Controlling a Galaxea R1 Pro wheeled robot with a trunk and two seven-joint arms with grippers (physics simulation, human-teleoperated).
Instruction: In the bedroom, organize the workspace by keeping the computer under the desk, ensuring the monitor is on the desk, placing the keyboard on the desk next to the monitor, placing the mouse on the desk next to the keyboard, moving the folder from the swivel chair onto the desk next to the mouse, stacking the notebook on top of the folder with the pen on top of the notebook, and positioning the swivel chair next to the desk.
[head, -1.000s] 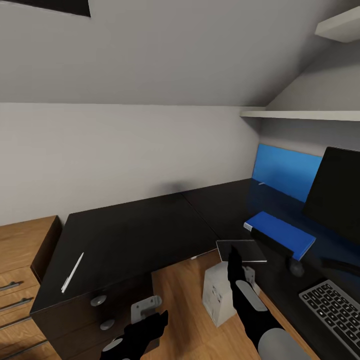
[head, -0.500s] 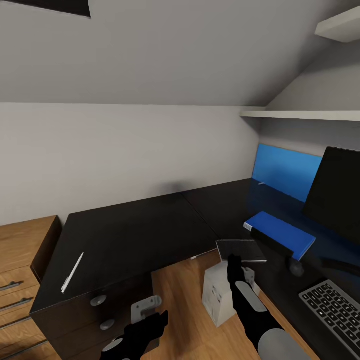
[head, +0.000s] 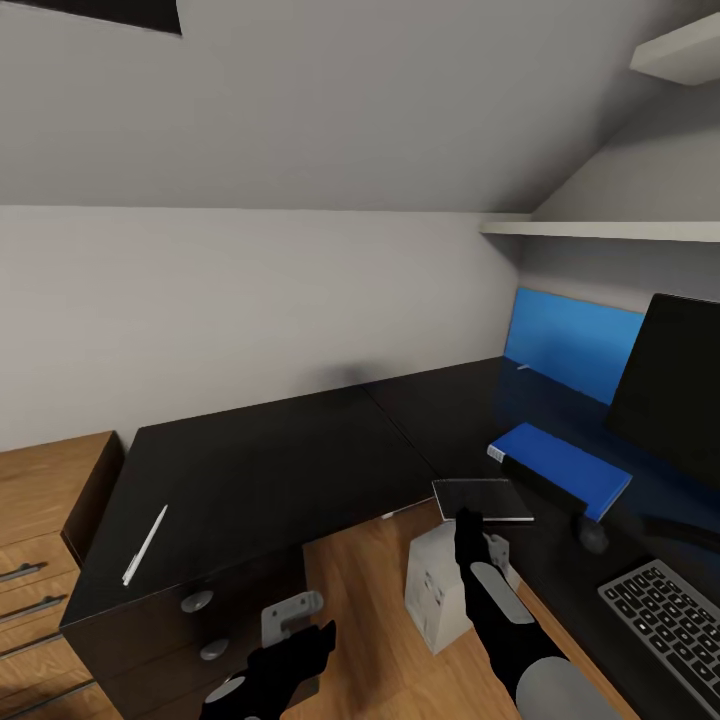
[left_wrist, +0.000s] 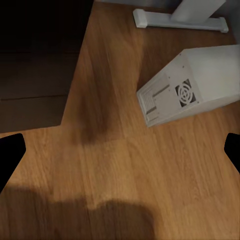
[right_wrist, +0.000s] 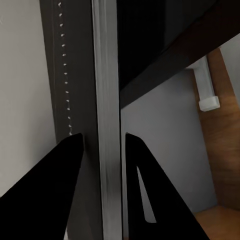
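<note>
1. The small, thin, dark-covered notebook with pale page edges (head: 483, 500) lies flat, jutting out over the inner edge of the glossy black L-shaped counter (head: 260, 470), just short of the flat bright-blue folder with a black edge (head: 562, 467). I judge it light and fairly stiff — a flat slab that will not sag much but could pivot in a narrow pinch.

2. The right gripper (right_wrist: 102, 150) has its black fingers (right_wrist: 55, 170) clamped on the notebook's near edge; the right wrist view looks along the pale page block (right_wrist: 106, 115) squeezed between them. An edge hold suits so thin a thing, though I would expect the smooth cover to be slippery.

3. The folder lies on the counter beside the wide black flat-screen monitor (head: 668, 390), with the small black oval mouse (head: 593, 540) and the slim dark-keyed keyboard in its silvery frame (head: 668, 618) nearer the robot.

4. The slim white stick pen (head: 144, 545) rests well apart on the counter's other wing — light, likely to roll.

5. The left gripper (left_wrist: 120, 150) hangs low with fingers apart, over the wood floor (left_wrist: 150, 175) near the light grey boxy computer tower (left_wrist: 192, 82).
</note>
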